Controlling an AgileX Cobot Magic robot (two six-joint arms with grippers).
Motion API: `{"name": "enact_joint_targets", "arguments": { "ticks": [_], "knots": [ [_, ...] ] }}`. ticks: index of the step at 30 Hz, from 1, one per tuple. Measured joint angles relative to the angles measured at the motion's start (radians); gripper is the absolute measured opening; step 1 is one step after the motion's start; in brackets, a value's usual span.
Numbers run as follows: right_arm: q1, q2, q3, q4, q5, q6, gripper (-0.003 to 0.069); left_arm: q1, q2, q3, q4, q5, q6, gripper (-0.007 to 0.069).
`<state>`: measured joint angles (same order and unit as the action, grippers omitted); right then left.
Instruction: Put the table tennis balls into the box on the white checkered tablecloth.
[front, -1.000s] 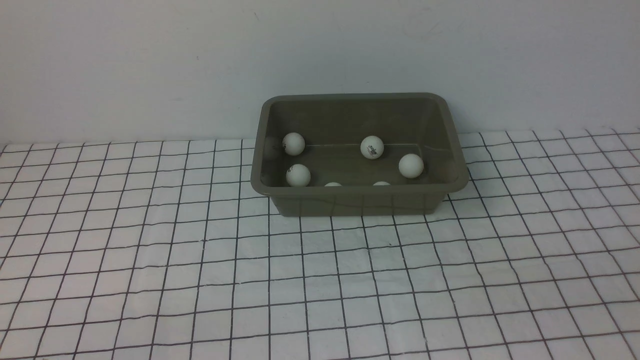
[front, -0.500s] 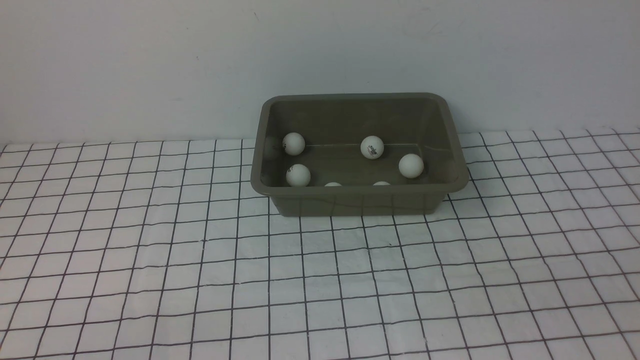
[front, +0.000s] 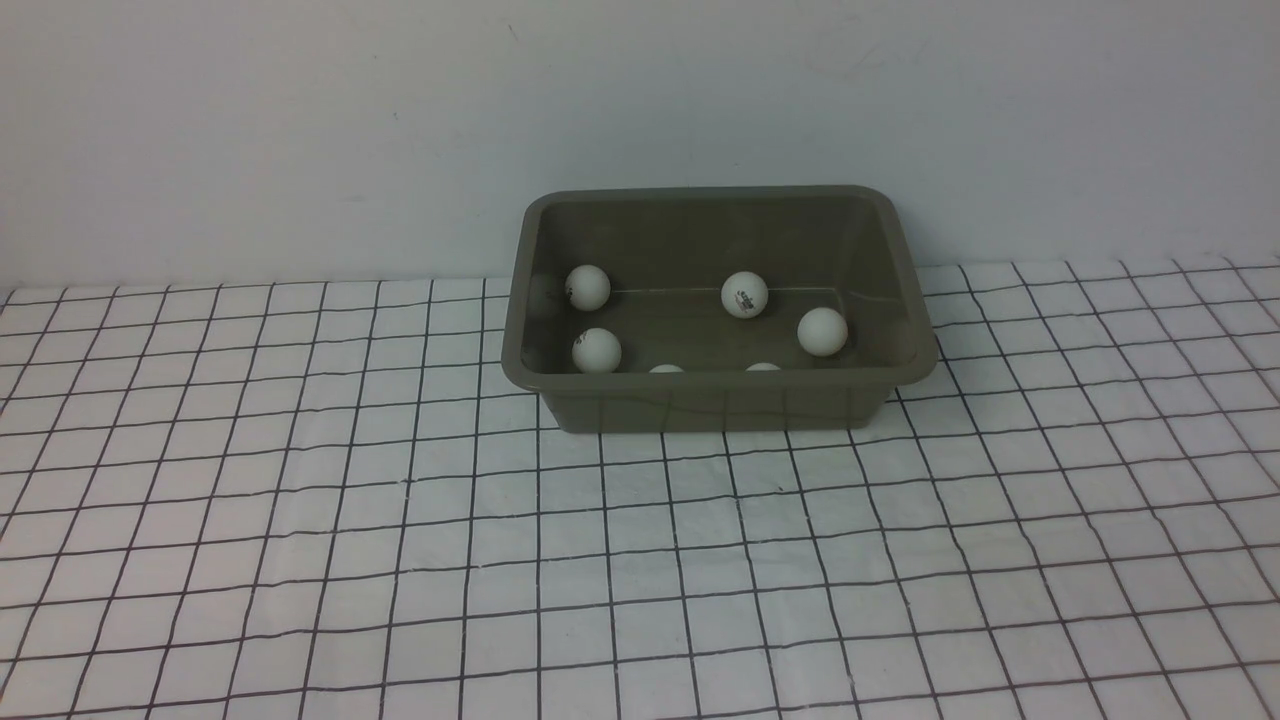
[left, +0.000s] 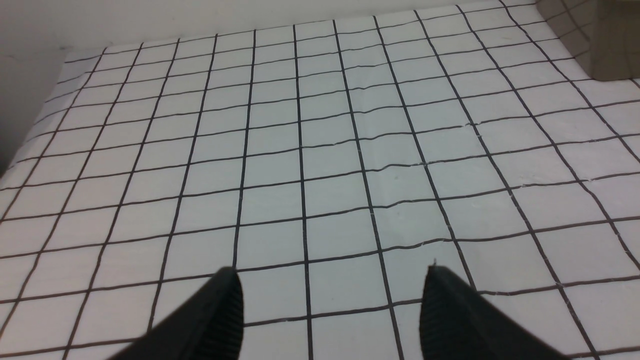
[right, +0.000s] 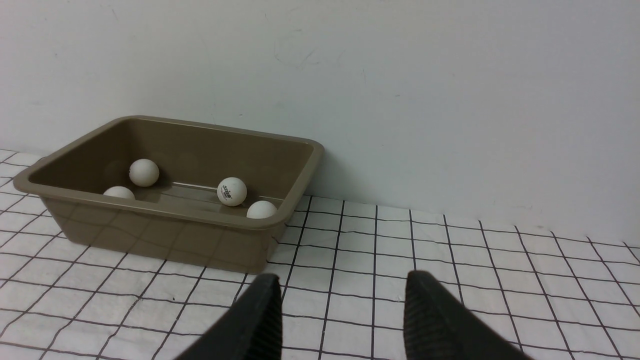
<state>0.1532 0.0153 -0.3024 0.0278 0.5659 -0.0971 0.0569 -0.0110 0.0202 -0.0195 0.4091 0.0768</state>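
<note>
Smooth olive plastic box (front: 720, 405), rounded corners, sitting on wrinkled white checkered tablecloth (front: 400, 560). Six matte round table tennis balls (front: 745, 294) inside. Left tool (left: 331, 272) spread wide, empty; right tool (right: 342, 277) narrower, empty. Nothing shifted since a second ago.

Six white table tennis balls (front: 744, 295) lie inside the box (front: 716, 398) (olive-grey); white checkered tablecloth (front: 640, 560) beneath.
</note>
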Motion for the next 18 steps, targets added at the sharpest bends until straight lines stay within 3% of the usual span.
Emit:
{"name": "enact_joint_targets", "arguments": {
  "ticks": [9,18],
  "knots": [
    [0.000,0.000,0.007,-0.017,-0.033,-0.007,0.0316,0.000,0.000,0.000,0.000,0.000,0.000,0.0429],
    [0.000,0.035,0.236,-0.019,-0.345,-0.004,0.0316,0.000,0.000,0.000,0.000,0.000,0.000,0.0429]
  ]
}}
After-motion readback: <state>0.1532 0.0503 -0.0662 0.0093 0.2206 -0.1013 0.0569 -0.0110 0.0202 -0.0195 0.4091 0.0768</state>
